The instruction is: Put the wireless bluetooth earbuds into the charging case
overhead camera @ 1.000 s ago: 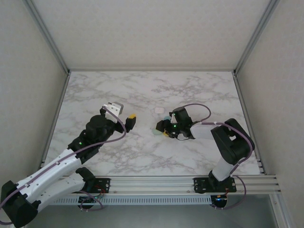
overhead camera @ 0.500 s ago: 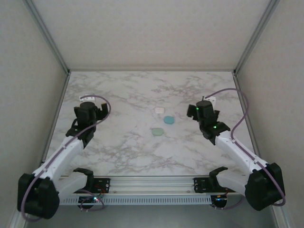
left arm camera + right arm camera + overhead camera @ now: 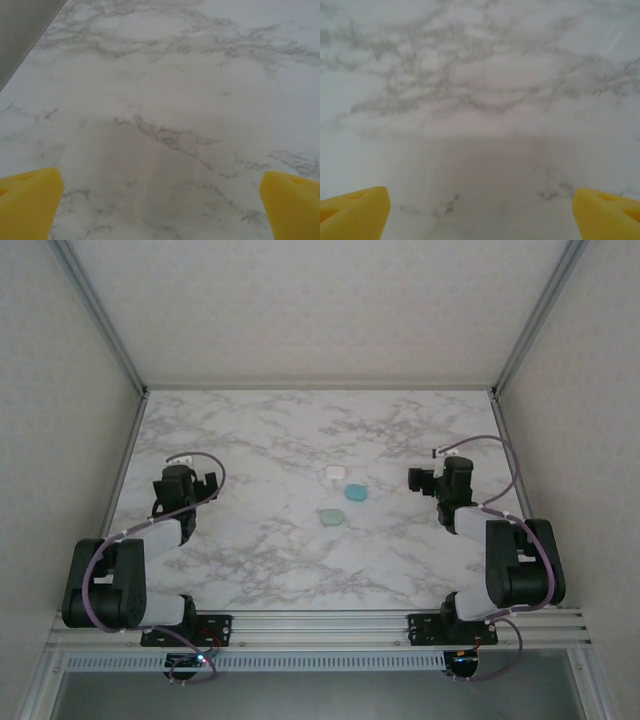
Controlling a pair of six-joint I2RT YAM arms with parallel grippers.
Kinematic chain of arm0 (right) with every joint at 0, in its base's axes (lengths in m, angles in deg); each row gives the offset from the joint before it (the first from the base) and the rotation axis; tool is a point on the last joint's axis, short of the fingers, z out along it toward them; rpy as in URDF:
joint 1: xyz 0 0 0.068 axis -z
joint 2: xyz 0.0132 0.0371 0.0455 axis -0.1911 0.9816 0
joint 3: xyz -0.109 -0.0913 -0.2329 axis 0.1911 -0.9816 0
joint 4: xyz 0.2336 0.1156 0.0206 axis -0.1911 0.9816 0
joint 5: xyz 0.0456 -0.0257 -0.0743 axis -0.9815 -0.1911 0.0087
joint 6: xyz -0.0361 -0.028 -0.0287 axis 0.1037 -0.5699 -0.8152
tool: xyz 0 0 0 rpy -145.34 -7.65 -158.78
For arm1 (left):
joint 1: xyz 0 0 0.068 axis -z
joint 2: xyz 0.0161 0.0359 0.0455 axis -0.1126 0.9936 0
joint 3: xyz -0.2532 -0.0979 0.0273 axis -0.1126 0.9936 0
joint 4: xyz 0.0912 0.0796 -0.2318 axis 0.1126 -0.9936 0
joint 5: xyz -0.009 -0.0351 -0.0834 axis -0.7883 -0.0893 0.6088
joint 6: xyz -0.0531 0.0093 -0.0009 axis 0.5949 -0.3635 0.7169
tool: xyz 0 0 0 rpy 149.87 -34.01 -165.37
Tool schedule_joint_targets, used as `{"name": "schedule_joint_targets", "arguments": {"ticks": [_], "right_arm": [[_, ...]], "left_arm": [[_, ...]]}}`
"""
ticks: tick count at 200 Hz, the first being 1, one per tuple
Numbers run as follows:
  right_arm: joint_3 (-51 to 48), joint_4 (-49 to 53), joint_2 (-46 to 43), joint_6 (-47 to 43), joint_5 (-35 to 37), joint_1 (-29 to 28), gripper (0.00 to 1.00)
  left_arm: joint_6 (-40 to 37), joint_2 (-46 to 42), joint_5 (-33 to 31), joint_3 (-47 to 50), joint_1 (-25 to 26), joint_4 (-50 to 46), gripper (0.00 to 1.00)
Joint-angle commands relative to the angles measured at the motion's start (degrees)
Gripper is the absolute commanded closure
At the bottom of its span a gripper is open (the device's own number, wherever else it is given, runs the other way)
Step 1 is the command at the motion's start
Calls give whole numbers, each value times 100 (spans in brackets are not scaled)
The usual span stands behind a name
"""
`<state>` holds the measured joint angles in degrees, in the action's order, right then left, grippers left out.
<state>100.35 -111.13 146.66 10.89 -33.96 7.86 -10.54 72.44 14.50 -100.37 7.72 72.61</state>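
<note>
Marble table [image 3: 250,560]: cases [image 3: 354,492] lie close together between left gripper [image 3: 160,205] and right gripper [image 3: 480,210], fingers spread

Smooth, seemingly matt marble-look table [image 3: 260,560]

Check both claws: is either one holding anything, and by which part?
Nothing is held. The left claw and right claw stand open over bare marble table. The white case, teal case and mint-green case lie mid-table, away from both.
</note>
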Motion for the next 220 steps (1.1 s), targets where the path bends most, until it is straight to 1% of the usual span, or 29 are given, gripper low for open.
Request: {"name": "schedule_joint_targets", "arguments": {"ticks": [1, 12, 19, 23, 33, 38, 46, 54, 60, 66, 72, 76, 79, 96, 118, 132, 137, 142, 145, 148, 152, 161, 175, 185, 190, 197, 207, 213, 220], "right_arm": [[-660, -1618, 211, 13, -655, 48, 4], [-817, -2016, 336, 101, -439, 33, 4], [-756, -1843, 309, 166, -207, 24, 3], [-697, -1766, 331, 192, -107, 7, 1], [-658, -1705, 329, 242, 45, 4, 1], [-662, -1726, 346, 234, 75, -11, 1], [-657, -1714, 336, 233, 111, -27, 1], [-662, -1709, 338, 233, 112, -27, 1], [-662, -1724, 338, 233, 114, -22, 1], [-657, -1709, 338, 233, 112, -27, 1], [-662, -1716, 338, 233, 111, -26, 1], [-661, -1714, 334, 233, 108, -25, 1], [-662, -1715, 338, 236, 111, -20, 1], [-661, -1709, 338, 230, 103, -26, 1], [-662, -1711, 338, 234, 103, -27, 1], [-661, -1714, 338, 236, 107, -22, 1], [-657, -1709, 338, 233, 103, -21, 1], [-658, -1710, 338, 233, 103, -27, 1], [-660, -1717, 338, 233, 103, -27, 1], [-655, -1710, 338, 233, 105, -27, 1], [-662, -1713, 338, 233, 105, -20, 1], [-662, -1719, 338, 234, 103, -27, 1], [-660, -1705, 338, 233, 103, -27, 1], [-657, -1705, 338, 233, 107, -27, 1], [-657, -1713, 338, 234, 106, -25, 1], [-657, -1712, 338, 233, 109, -27, 1], [-662, -1713, 338, 233, 111, -26, 1], [-662, -1718, 338, 233, 113, -27, 1], [-662, -1711, 338, 233, 112, -26, 1]], "left_arm": [[-312, -130, 761, 153, -56, 773, 0], [-309, -189, 805, 224, -72, 848, 0], [-303, -190, 884, 214, -101, 822, 0], [-309, -182, 976, 195, -124, 794, 0], [-344, -147, 1153, 129, -152, 689, 0], [-215, -158, 1131, 120, -164, 701, 0], [255, -283, 1165, 53, -187, 652, 0], [445, -396, 1514, -83, -179, 479, 0], [341, -411, 1708, -243, -131, 308, 0], [192, -362, 1666, -360, -47, 226, 0], [88, -263, 1624, -400, -29, 341, 0], [95, -171, 1565, -432, -46, 419, 0], [142, -137, 1556, -540, -85, 243, 0], [165, -23, 1765, -744, -178, 34, 0], [265, -175, 1611, -446, -181, 351, 0], [234, -190, 1332, -156, -146, 379, 0], [205, -170, 1247, 16, -130, 538, 0], [199, -125, 1180, 179, -126, 891, 0], [202, -150, 1142, 181, -126, 829, 0], [154, -192, 1171, 148, -128, 729, 0], [82, -187, 1171, 182, -130, 884, 0], [338, -94, 1268, 140, -253, 1005, 0], [428, 379, 1634, 261, -280, 1792, 0], [318, 753, 1707, 215, -222, 1995, 0], [297, 899, 1631, 243, -180, 2239, 0], [271, 875, 1605, 288, -161, 2186, 0], [321, 1002, 1460, 375, -135, 2503, 0], [388, 944, 1143, 288, -127, 2224, 0], [401, 977, 821, 283, -39, 2289, 0]]}}
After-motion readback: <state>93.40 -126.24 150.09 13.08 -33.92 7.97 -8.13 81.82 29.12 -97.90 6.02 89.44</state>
